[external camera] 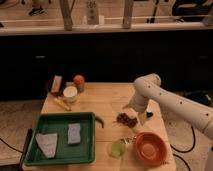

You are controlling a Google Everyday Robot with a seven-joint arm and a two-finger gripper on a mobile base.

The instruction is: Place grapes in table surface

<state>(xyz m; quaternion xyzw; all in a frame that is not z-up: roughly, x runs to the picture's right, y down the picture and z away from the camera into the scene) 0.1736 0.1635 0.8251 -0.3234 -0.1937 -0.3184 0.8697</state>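
The white arm (167, 100) of a mobile robot reaches in from the desk's right edge, its gripper (136, 117) lowered to the table surface (107, 97) right of centre, directly against the grapes (126, 119). The small dark reddish-purple cluster lies on the bare tan planks, just left of the gripper, between the middle of the desk and its right edge. Whether the gripper is clamped on the cluster or has let go cannot be told from this view. An orange bowl (150, 148) sits in the near-right corner, close to the grapes but apart from them, with a small pale-green round object (118, 148) just beside the bowl along the near edge. A green tray (62, 115) fills the near-left corner and holds a grey block (74, 133) and a pale, flat, crumpled piece (46, 144). A dark curved item (100, 120) rests at the tray's far-right corner. Near the far-left corner stand a white cup (70, 94), a round orange-red fruit (79, 81) and a brown object (56, 84), with a thin yellow piece (62, 103) lying just in front of the cup.
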